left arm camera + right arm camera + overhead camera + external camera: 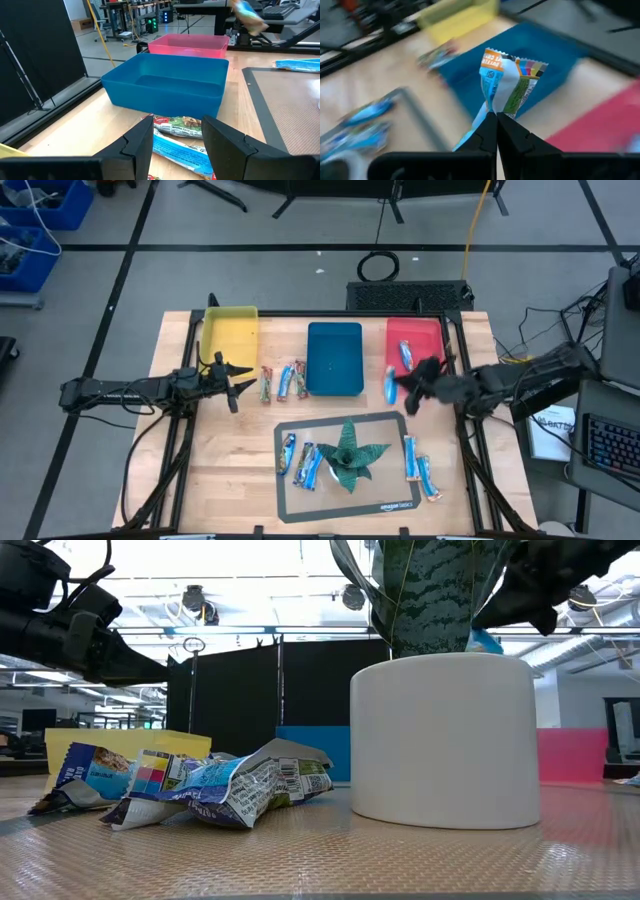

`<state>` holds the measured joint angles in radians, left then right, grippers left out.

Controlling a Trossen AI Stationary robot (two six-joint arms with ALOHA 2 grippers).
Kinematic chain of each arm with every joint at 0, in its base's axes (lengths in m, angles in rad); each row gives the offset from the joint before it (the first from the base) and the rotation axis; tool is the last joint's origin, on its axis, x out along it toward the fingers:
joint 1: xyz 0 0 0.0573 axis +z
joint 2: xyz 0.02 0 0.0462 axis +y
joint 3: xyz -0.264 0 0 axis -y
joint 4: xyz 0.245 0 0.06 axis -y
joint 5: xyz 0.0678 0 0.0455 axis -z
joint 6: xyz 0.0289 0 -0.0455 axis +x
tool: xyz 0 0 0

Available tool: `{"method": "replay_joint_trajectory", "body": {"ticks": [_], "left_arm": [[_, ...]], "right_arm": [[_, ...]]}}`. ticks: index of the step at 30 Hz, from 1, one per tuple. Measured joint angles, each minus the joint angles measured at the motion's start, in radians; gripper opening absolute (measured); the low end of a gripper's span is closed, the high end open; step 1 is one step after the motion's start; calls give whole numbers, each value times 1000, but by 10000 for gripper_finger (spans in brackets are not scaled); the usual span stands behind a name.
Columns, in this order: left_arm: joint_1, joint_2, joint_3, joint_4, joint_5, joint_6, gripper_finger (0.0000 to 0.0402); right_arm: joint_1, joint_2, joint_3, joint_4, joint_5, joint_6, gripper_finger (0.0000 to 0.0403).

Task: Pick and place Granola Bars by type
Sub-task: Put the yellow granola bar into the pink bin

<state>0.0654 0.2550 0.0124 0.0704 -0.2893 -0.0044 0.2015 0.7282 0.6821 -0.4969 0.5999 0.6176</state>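
The granola bars are small wrapped bars. Three lie between the yellow tray (230, 330) and the blue tray (335, 358), one of them blue (285, 381) and two green-red (265, 384). Three more blue bars (310, 465) lie on the grey mat, a blue pair (420, 468) lies right of the mat, and one (405, 354) lies in the red tray (432, 332). My left gripper (236, 382) hovers open by the three bars, which show past its fingers (181, 128). My right gripper (408, 387), between the blue and red trays, is shut on a blue bar (390, 386). My right gripper pinches the blue-and-white bar between its two shut fingers (487, 135), coming level from the table's right and lying across it. The crimped end with colour marks (512, 75) stands beyond the fingertips. The bar is lifted clear of the table (487, 640).
A green star-shaped plant (350, 452) in a white pot (445, 740) stands in the middle of the mat (385, 498), between the bars. The three trays line the far side of the table. Bare wood lies at the near left (215, 480).
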Motion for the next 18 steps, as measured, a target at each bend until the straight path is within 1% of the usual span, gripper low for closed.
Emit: {"method": "replay_joint_trajectory", "body": {"ticks": [4,6,8,12,15,18], "left_arm": [[0,0,0,0,0,0,173],[0,0,0,0,0,0,173],[0,0,0,0,0,0,173],[0,0,0,0,0,0,173],[0,0,0,0,0,0,173],[0,0,0,0,0,1,173]], "right_arm": [[-221,-59,61,-217,-64,-35,0],[-328,-61,98,-340,-92,-54,0],[-424,-50,129,-419,-116,-77,0],[-587,-13,141,-445,-212,-160,0],[-688,39,131,-446,-284,-224,0],[-762,98,118,-446,-280,-277,0]]}}
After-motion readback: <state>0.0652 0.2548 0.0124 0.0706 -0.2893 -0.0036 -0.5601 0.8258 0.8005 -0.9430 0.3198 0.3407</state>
